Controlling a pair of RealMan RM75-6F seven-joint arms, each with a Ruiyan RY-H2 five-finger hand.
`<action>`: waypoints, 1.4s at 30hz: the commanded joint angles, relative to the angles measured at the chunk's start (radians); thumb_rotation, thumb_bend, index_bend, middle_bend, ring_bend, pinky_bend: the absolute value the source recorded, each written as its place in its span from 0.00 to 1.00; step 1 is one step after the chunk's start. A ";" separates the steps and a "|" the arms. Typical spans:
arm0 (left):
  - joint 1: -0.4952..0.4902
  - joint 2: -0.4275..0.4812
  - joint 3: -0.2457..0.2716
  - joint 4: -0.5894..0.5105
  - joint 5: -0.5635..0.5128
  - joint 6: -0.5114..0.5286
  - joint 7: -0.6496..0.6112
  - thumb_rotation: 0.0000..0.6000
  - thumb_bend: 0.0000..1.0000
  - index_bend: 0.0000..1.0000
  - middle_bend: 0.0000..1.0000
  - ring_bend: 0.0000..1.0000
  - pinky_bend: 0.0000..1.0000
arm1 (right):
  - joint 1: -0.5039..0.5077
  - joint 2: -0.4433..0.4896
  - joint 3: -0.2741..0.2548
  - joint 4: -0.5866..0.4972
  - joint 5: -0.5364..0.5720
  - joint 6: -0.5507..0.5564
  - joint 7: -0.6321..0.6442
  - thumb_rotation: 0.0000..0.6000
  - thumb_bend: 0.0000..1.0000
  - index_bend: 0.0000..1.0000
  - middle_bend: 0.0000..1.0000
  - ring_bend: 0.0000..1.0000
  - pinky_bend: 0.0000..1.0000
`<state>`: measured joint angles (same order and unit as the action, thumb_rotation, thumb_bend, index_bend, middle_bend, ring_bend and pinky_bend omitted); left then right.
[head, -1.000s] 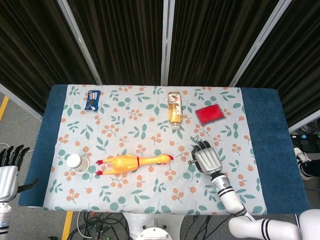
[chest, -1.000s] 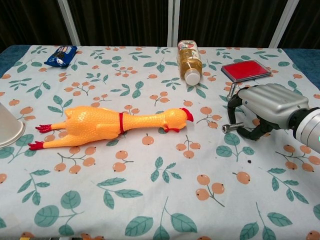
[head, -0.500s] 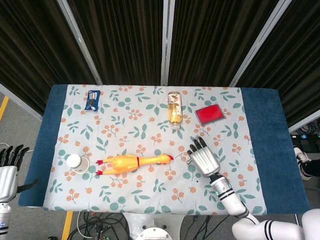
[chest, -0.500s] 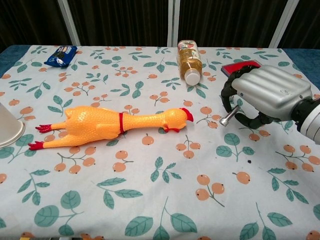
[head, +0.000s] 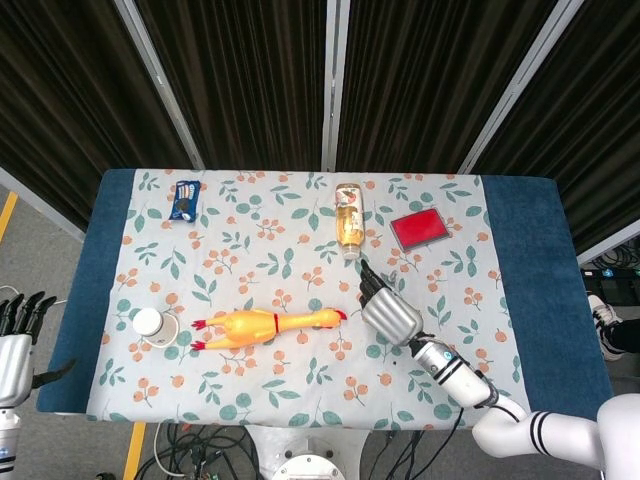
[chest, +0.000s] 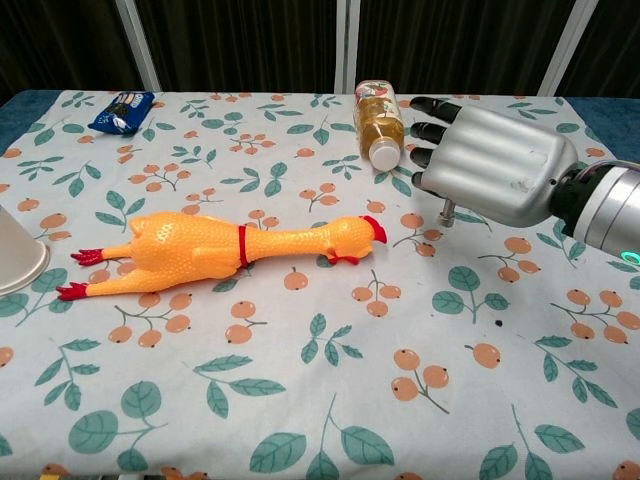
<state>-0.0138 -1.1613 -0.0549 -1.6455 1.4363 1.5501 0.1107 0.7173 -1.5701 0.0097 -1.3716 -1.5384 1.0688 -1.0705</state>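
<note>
Right hand spread above the cloth, reaching toward the bottle

I had the table (head: 545, 290) under its leafy cloth, and my right hand (chest: 487, 160) hung over it with fingers apart and a metal bolt in it, fingertips just short of the bottle (chest: 378, 125), which lay on its side near the far edge, cap toward me. The chicken (chest: 225, 245) lay left of the hand, apart from it. I judged the risk was a nudge: a bottle lying down rolls easily, so a finger touching its cap first could have pushed it away. The red pad (head: 418, 229) sat beside the bottle and might have been clipped. My left hand (head: 18, 340) hung off the table's edge, seemingly empty, though mostly cropped.
</note>
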 joint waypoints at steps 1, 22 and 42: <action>0.000 0.000 0.001 0.001 0.001 -0.001 0.000 1.00 0.00 0.15 0.08 0.00 0.00 | 0.010 -0.040 -0.009 0.057 -0.022 -0.013 -0.051 1.00 0.42 0.60 0.32 0.16 0.00; 0.001 0.000 0.001 0.001 0.000 -0.005 0.002 1.00 0.00 0.15 0.08 0.00 0.00 | -0.060 -0.148 -0.022 0.184 -0.062 0.061 -0.138 1.00 0.41 0.52 0.32 0.09 0.00; -0.001 0.005 0.000 -0.001 0.004 -0.008 0.007 1.00 0.00 0.15 0.08 0.00 0.00 | -0.086 -0.125 -0.012 0.122 -0.090 0.085 -0.104 1.00 0.41 0.37 0.31 0.07 0.00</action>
<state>-0.0147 -1.1568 -0.0547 -1.6468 1.4404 1.5419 0.1173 0.6339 -1.6980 -0.0038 -1.2448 -1.6293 1.1512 -1.1778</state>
